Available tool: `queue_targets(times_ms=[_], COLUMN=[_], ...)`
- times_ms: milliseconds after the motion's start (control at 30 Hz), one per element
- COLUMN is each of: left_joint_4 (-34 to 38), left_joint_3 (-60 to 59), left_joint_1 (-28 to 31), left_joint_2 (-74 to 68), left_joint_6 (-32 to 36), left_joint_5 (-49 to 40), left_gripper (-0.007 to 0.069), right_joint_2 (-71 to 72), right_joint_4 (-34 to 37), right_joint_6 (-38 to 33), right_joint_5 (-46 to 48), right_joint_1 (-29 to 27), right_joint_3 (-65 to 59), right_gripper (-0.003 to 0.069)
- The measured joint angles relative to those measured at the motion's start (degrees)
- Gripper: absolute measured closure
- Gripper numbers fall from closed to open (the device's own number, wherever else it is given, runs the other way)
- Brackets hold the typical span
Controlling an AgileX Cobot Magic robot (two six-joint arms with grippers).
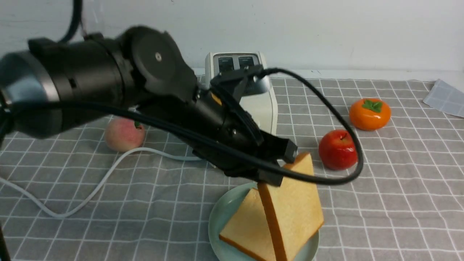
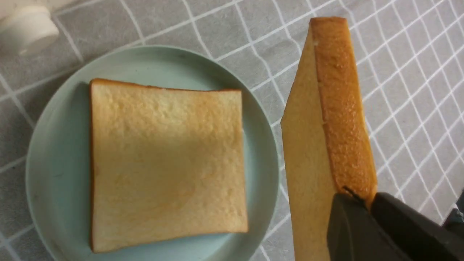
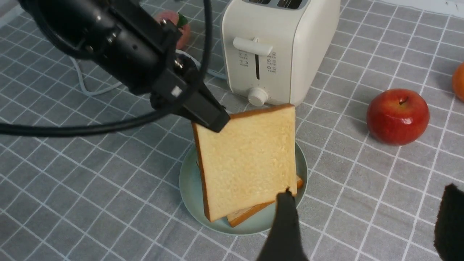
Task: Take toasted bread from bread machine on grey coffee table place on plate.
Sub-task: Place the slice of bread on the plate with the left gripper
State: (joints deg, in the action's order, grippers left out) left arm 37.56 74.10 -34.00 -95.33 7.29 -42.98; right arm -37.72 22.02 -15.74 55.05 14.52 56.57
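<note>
One slice of toasted bread (image 1: 241,226) lies flat on the mint-green plate (image 1: 222,212), in front of the cream-white bread machine (image 1: 261,105). Both toaster slots look empty. My left gripper (image 1: 282,164) is shut on the top corner of the second slice (image 1: 295,206). It holds that slice upright over the plate's right side, above the grey coffee table (image 1: 398,199). The left wrist view shows the flat slice (image 2: 166,163), the plate (image 2: 54,145), the held slice (image 2: 337,108) and the gripper (image 2: 362,204). My right gripper (image 3: 366,217) is open and empty, high above the table.
A red apple (image 1: 337,149) and an orange persimmon (image 1: 369,114) sit right of the toaster. A peach (image 1: 124,134) lies to its left. The white cord (image 1: 90,188) trails across the left of the cloth. A folded cloth (image 1: 446,96) lies at the far right edge.
</note>
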Motion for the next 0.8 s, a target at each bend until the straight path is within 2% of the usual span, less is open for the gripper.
queue_targets(times_ms=[233, 367, 433, 467, 633, 667, 700, 767, 800], left_joint_4=[-0.43, -4.83, -9.14, -12.04, -23.11, -24.27, -29.02, -34.93, -34.93], left_joint_3=[-3.76, -3.83, -3.83, -3.83, -1.75, -1.53, 0.42, 3.41, 3.71], left_joint_1=[0.00, 0.00, 0.00, 0.00, 0.00, 0.00, 0.00, 0.00, 0.00], left_joint_2=[-2.56, -2.56, -2.56, -2.56, -2.40, -2.34, -1.75, -0.60, -0.49], left_joint_6=[-1.90, -4.40, -6.59, -7.64, -13.19, -13.56, -16.54, -20.94, -21.41], left_joint_5=[7.04, 7.69, 7.81, 8.23, 7.29, 6.93, 4.61, 0.04, 0.04], left_gripper=[0.0582, 0.0497, 0.0396, 0.0314, 0.0031, 0.0015, -0.0022, -0.0034, -0.0034], right_joint_2=[0.00, 0.00, 0.00, 0.00, 0.00, 0.00, 0.00, 0.00, 0.00], right_joint_4=[0.00, 0.58, 0.91, 0.91, 0.19, 0.18, -0.01, -0.23, -0.23], right_joint_6=[0.24, 0.24, 0.24, 0.25, 0.30, 0.30, 0.30, 0.30, 0.30], right_joint_5=[0.20, 0.27, 0.27, 0.33, 0.33, 0.33, 0.26, -0.18, -0.25], right_joint_1=[0.00, 0.00, 0.00, 0.00, 0.00, 0.00, 0.00, 0.00, 0.00], right_joint_3=[0.00, 0.00, 0.00, 0.00, 0.00, 0.00, 0.00, 0.00, 0.00], right_gripper=[0.0144, 0.0144, 0.0144, 0.0144, 0.0165, 0.0169, 0.0193, 0.0246, 0.0246])
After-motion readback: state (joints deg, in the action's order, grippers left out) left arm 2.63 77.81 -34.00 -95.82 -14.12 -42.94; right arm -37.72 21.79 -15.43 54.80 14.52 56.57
